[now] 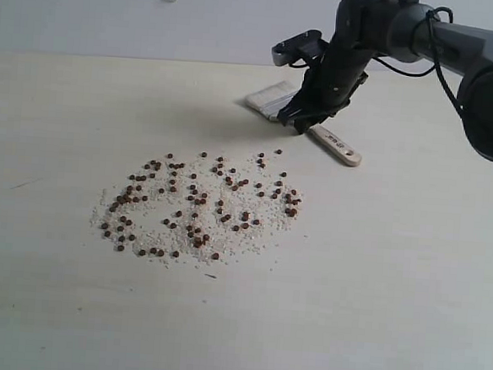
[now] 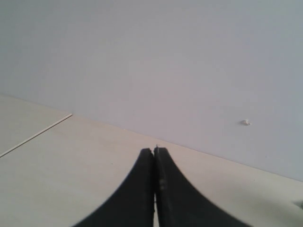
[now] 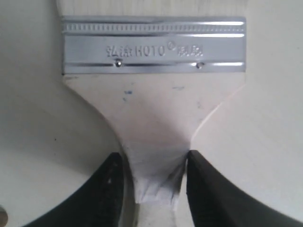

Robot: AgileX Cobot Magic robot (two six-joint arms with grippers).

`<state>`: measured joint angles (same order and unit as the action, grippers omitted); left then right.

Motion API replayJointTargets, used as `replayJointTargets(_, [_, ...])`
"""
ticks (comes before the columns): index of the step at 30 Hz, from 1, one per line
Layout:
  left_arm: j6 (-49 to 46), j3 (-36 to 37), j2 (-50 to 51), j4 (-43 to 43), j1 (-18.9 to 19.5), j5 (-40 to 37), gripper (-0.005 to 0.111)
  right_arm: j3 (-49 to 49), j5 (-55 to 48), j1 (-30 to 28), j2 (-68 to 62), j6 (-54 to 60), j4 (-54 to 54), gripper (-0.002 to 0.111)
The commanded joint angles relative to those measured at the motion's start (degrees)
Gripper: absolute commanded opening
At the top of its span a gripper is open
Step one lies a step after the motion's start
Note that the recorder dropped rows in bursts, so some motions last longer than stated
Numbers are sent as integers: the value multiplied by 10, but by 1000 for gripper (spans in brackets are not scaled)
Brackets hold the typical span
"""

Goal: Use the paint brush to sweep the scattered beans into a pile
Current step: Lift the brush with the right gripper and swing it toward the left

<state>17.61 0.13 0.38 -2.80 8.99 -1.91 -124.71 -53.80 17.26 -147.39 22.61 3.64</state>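
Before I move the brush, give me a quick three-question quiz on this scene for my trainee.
1. True or false: the beans already sit in one tight pile.
2. The right hand straddles which part of the paint brush: A bristles, B ferrule, C handle?
3. Is the left hand open or shut?
Key: 1 false, they lie scattered; 2 C; 3 shut.

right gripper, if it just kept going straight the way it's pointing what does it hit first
The paint brush: the right gripper straddles its wooden handle, pointing down at it, so it would likely meet the handle, then the table just beneath.
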Motion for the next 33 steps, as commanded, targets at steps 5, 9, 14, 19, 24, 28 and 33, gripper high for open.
replayJointTargets(5, [-2,-1,-4,1,-4,1,0,4,-35,-1,-18,-1,-45,0])
replayJointTargets(9, [-2,-1,-4,1,-4,1,0,4,-26,-1,-18,-8,-48,0])
replayJointTargets(14, [-2,-1,-4,1,-4,1,0,4,-14,-1,-1,-14,-44,0])
replayJointTargets(19, [-6,-1,-4,1,-4,1,0,4,-18,-1,40,-29,-44,0])
replayJointTargets(24, [-6,-1,-4,1,-4,1,0,4,-55,-1,50,-34,-36,0])
replayJointTargets(28, [-6,-1,-4,1,-4,1,0,4,-58,-1,47,-35,-36,0])
replayJointTargets(33, [-7,-1,-4,1,-4,1,0,4,-52,-1,56,-55,-36,0])
